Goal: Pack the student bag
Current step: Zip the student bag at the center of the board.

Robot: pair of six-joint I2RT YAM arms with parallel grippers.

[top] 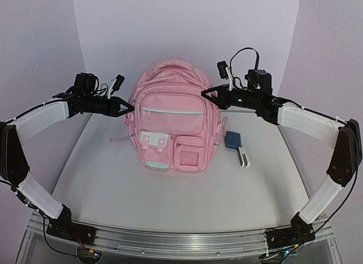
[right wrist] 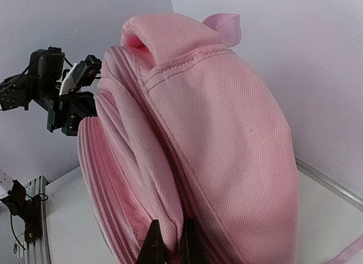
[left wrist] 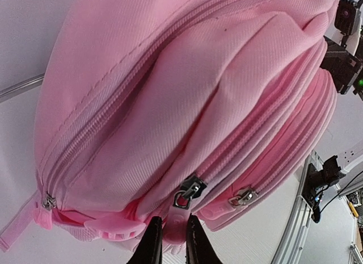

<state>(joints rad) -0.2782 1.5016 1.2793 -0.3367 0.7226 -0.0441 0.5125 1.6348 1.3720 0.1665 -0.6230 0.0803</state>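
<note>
The table (top: pixel 113 190) carries the bag (top: pixel 170 117), which stands upright between the two arms with its front pockets toward the arm bases. All the zips that show look closed. So the packing itself is judged not begun, and the step in hand seems to be the opening of the bag.

The left pincer (top: pixel 129 109) is at the bag's side, its fingers pressed nearly together on pink fabric. In its wrist view this fabric looks like a tab hanging from a zip pull (left wrist: pixel 190 191) just ahead of the fingertips. The right pincer (top: pixel 205 92) touches the opposite side, a little higher, and pinches a fold of the bag's fabric beside a zip seam.

Below the right pincer, on the table just beside the bag, lie a small blue item (top: pixel 232 140) and a smaller white item (top: pixel 244 157), probably the things to pack.

The next move likely calls for one pincer to hold the bag steady while the other draws its zip along the curved track, without pulling the bag over.
</note>
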